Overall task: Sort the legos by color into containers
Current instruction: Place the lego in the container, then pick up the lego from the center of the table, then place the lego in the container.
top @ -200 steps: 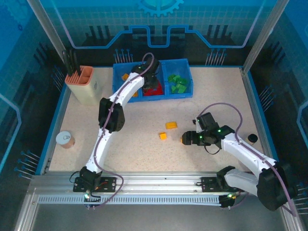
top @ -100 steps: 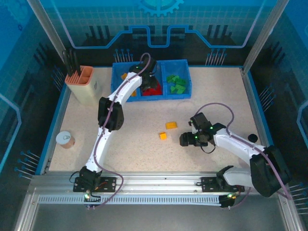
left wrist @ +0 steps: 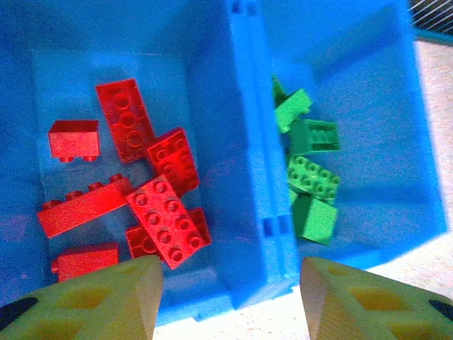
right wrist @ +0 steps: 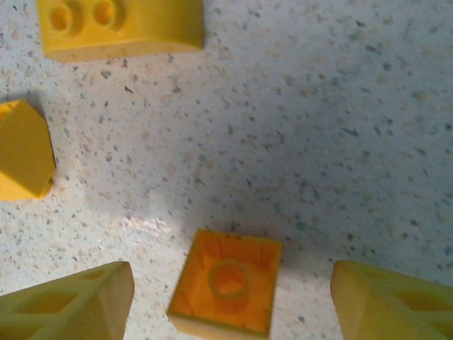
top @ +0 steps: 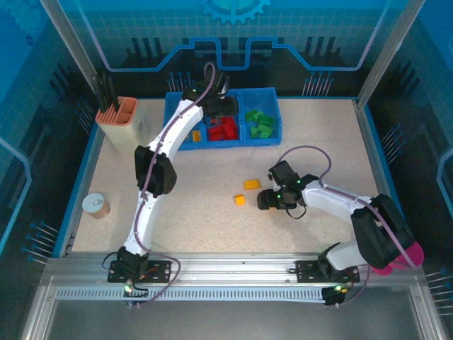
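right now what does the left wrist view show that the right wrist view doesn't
Left wrist: the blue tray, with red bricks in one compartment and green bricks in the next, below the open left gripper. Right wrist: three yellow-orange bricks loose on the table, with one upturned brick lying hollow side up between the fingers of the open right gripper, untouched. Both: the speckled table and yellow fingertips standing apart, holding nothing.

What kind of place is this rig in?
Likely a robot lab test cell: left arm and right arm bolted to an aluminium rail, blue printed panels walling the table, a blue sorting tray.
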You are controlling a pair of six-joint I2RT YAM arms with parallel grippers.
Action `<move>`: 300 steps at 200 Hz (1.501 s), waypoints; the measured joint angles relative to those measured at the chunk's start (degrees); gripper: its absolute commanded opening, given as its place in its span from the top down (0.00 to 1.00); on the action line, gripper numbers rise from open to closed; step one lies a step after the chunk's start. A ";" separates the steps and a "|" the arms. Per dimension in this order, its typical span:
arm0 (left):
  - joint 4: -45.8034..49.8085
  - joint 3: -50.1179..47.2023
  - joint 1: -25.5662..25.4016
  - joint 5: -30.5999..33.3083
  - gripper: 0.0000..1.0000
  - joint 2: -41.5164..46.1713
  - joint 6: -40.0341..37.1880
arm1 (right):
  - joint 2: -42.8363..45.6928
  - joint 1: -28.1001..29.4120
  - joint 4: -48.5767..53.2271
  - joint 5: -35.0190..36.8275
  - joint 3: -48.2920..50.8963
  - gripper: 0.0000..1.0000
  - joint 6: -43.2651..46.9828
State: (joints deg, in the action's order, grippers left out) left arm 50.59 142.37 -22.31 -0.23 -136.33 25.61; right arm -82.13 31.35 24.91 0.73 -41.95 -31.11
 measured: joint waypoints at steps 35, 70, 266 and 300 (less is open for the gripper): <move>-0.09 0.00 0.02 -1.79 0.40 3.76 0.07 | -4.74 1.88 0.70 1.88 -2.80 0.52 -0.13; -1.16 -0.13 0.20 -4.48 0.40 7.63 1.46 | -9.66 3.39 4.59 4.90 -6.95 0.63 0.42; -11.21 -59.08 24.35 -10.84 0.33 60.28 -1.81 | -43.06 7.37 14.43 4.11 -77.92 0.74 22.38; -10.14 -62.86 25.24 -11.69 0.32 65.94 -3.54 | -56.30 8.76 14.12 3.08 -96.74 0.73 25.70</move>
State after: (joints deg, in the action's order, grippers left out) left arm 40.45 79.50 2.94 -11.92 -70.39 22.06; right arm -138.43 40.12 39.03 3.81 -138.69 -5.41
